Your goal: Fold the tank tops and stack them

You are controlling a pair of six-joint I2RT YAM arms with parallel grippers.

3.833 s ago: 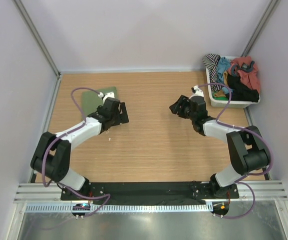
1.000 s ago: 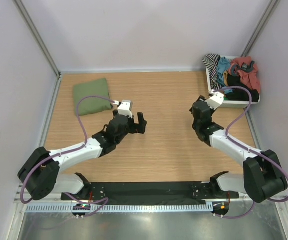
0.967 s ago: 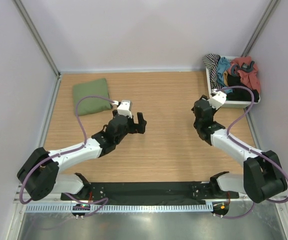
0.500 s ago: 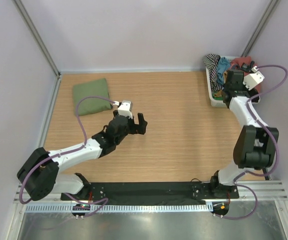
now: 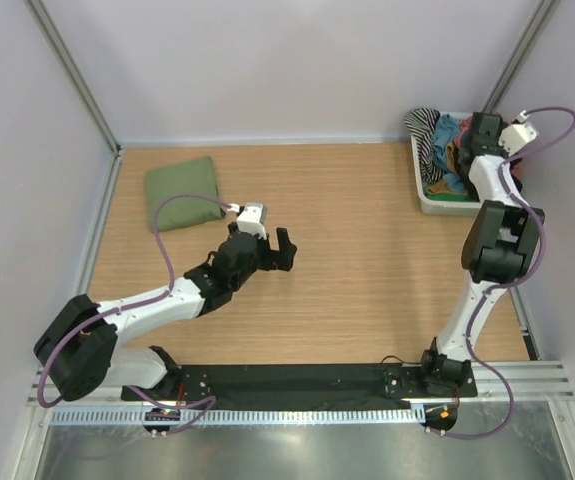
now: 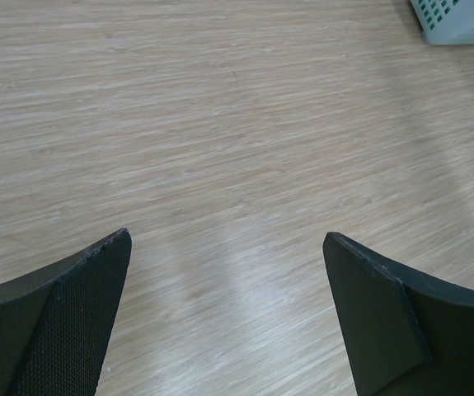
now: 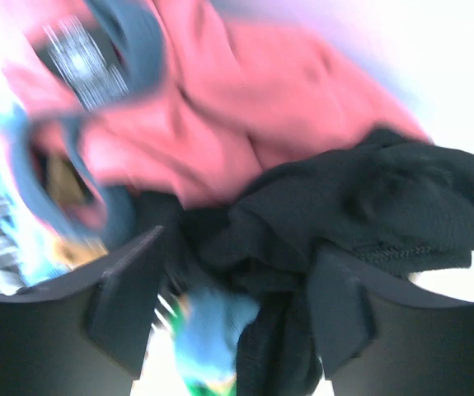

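Note:
The olive green tank top (image 5: 180, 191) lies folded at the table's far left. My left gripper (image 5: 279, 248) hovers open and empty over bare wood near the middle; in its wrist view (image 6: 227, 247) the fingers stand wide apart. The black tank top (image 7: 368, 206) lies crumpled in the white bin (image 5: 433, 198) at the far right. My right gripper (image 5: 483, 132) reaches over that bin. In the blurred right wrist view it (image 7: 237, 264) is open just above the black cloth, a finger on each side, not closed on it.
The bin also holds a red garment (image 7: 245, 91), a teal one (image 7: 212, 338) and a striped one (image 5: 425, 128). The bin's corner shows in the left wrist view (image 6: 459, 21). Cage posts and walls bound the table on three sides.
My right arm has swung from the table's middle right out over the bin. My left arm drew back from the green top earlier, then stayed still.

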